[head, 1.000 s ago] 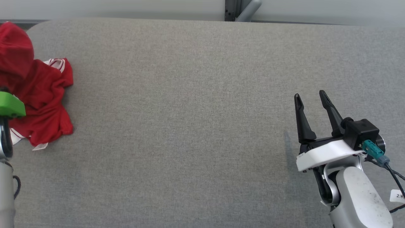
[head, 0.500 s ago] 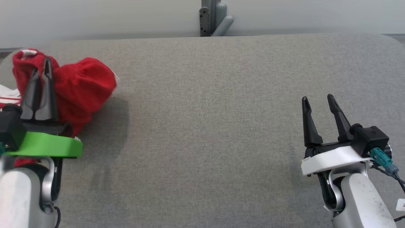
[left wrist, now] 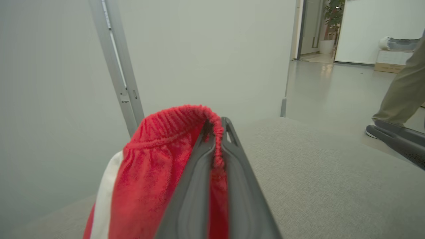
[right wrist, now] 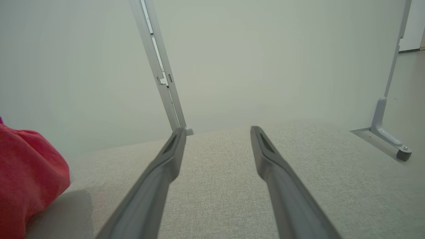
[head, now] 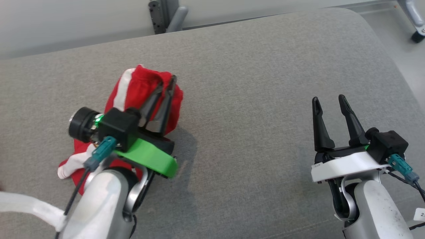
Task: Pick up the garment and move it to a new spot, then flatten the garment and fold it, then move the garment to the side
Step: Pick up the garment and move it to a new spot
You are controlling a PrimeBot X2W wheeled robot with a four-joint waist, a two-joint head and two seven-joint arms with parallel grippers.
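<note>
Clamping the left gripper (head: 168, 82) tight on the elastic hem of the red garment (head: 139, 88), bunching at the left of the grey table (head: 249, 83). Holding the right gripper (head: 328, 98) spread wide, empty, well apart.

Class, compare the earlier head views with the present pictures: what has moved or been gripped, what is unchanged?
The left claw, shut on the waistband of the red garment, has lifted it from the left end of the table and carried it rightward toward the middle. The head camera shifted too. The right claw stays open and empty.
</note>
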